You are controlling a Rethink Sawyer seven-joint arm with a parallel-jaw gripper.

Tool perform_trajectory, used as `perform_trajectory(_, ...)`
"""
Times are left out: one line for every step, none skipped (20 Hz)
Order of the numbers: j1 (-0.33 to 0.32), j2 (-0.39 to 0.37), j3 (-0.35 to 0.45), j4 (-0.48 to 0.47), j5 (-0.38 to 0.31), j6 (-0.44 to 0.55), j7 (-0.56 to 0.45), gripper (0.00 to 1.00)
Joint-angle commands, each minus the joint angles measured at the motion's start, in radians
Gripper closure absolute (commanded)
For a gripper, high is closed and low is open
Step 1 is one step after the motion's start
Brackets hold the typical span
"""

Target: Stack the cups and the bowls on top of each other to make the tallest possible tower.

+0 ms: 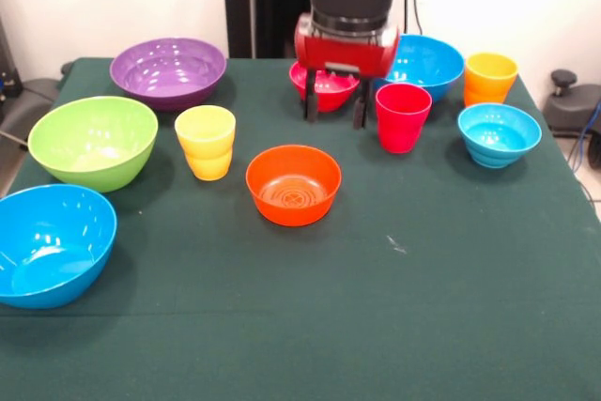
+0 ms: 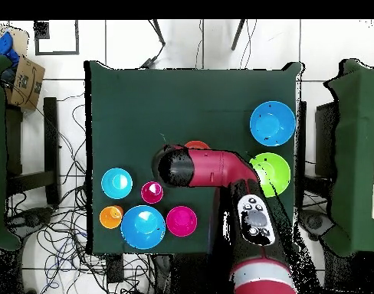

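Our open gripper [image 1: 333,108] hangs upper centre beside the red cup [image 1: 403,115]; we could knock it over.

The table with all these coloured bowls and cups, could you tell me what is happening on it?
The robot's gripper hangs open just in front of the small red bowl, holding nothing. No stacking has begun: the orange bowl, yellow cup, red-pink cup, purple bowl and lime green bowl each stand alone on the green table.
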Motion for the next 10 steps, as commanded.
perform_trajectory(-0.027,-0.083,0.085,0.190,-0.004,0.028,0.012,0.00)
perform_trajectory(-0.031,-0.085,0.085,0.208,-0.006,0.009,0.021,0.00)
perform_trajectory(-0.036,-0.088,0.087,0.227,-0.007,-0.004,0.025,0.00)
perform_trajectory(-0.044,-0.087,0.090,0.241,-0.009,-0.014,0.025,0.00)
perform_trajectory(-0.055,-0.085,0.097,0.257,-0.010,-0.021,0.020,0.00)
perform_trajectory(-0.065,-0.081,0.104,0.271,-0.017,-0.041,0.018,0.00)
perform_trajectory(-0.071,-0.079,0.106,0.282,-0.026,-0.055,0.014,0.00)
perform_trajectory(-0.076,-0.078,0.106,0.293,-0.033,-0.067,0.013,0.00)
perform_trajectory(-0.076,-0.077,0.103,0.297,-0.040,-0.073,0.014,0.00)
perform_trajectory(-0.075,-0.080,0.097,0.299,-0.045,-0.071,0.014,0.00)
